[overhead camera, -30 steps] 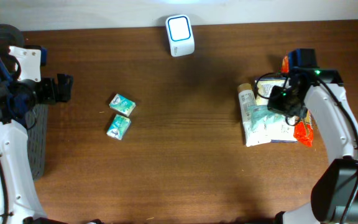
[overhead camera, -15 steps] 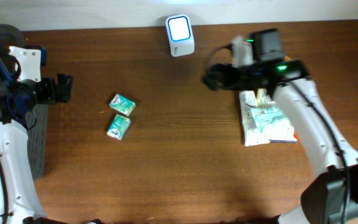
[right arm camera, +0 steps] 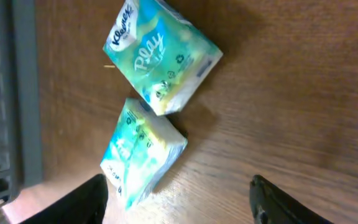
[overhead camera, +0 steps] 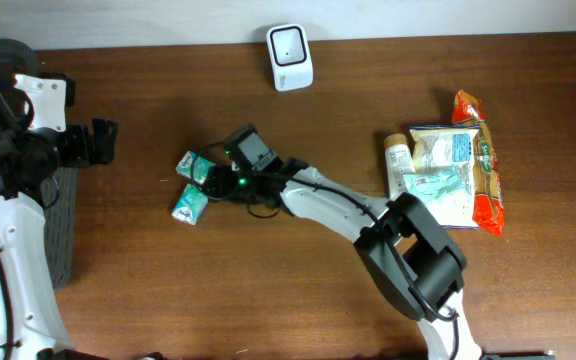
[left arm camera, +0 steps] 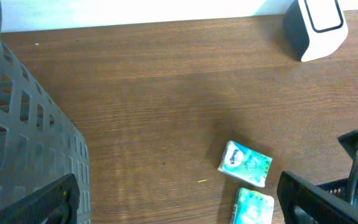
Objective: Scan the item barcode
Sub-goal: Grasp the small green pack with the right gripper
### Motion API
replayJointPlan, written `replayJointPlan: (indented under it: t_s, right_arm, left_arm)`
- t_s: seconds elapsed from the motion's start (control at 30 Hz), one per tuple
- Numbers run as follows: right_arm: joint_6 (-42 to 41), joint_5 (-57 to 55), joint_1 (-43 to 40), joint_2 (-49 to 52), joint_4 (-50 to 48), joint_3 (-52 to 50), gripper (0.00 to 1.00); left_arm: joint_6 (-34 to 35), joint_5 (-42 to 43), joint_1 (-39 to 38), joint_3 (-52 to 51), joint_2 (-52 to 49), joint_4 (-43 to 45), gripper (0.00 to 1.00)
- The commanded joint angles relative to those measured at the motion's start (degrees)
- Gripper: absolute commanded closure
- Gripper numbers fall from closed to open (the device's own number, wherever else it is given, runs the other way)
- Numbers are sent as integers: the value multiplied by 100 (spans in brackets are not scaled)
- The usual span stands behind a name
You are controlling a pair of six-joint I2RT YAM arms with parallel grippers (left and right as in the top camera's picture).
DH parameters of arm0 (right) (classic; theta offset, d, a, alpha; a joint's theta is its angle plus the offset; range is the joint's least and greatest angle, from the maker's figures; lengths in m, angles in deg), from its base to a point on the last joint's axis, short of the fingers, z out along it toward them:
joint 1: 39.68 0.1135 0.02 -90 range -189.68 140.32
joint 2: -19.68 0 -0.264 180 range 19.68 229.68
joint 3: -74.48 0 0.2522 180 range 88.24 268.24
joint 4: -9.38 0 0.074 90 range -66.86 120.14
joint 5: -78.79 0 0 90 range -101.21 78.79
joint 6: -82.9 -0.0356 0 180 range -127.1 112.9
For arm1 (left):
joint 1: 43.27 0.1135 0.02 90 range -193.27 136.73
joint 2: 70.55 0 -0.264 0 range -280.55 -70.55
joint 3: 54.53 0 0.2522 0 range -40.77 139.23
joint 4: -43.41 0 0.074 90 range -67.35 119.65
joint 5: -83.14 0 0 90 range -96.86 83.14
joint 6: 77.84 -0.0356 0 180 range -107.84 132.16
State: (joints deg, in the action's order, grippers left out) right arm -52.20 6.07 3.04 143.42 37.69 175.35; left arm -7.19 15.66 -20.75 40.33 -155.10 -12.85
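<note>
packs [right arm camera: 160, 53] lie touching on bench [overhead camera: 298, 290], well apart from scanner [overhead camera: 290, 57]; right end effector [right arm camera: 182, 202] released, empty, aimed at them for pickup; left end effector [left arm camera: 173, 205] released, idle beside basket [left arm camera: 23, 155].

Brown wooden desk [overhead camera: 268, 290].
Two tissue packs [overhead camera: 190, 203] left of centre, white scanner [overhead camera: 290, 57] at top centre, packets [overhead camera: 438, 185] piled at right.
</note>
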Motion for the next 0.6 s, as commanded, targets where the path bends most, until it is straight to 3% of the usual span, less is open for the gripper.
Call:
replayJointPlan:
  t_s: [0.0, 0.1, 0.2, 0.33, 0.57]
  right_arm:
    - [-205, -1200, 529, 42, -129, 42, 32]
    - [-238, -1443, 769, 42, -223, 44, 33]
    - [-238, -1714, 1014, 85, -260, 42, 40]
    - [-236, -1469, 1054, 315, -437, 44, 48]
    - [-155, -1237, 1058, 501, -728, 44, 53]
  left_arm:
    - [-68, 61, 15, -7, 24, 13, 1]
    - [-68, 61, 15, -7, 24, 13, 1]
    - [-68, 61, 15, -7, 22, 13, 1]
    - [-68, 61, 15, -7, 22, 15, 1]
    - [-70, 61, 15, -7, 22, 15, 1]
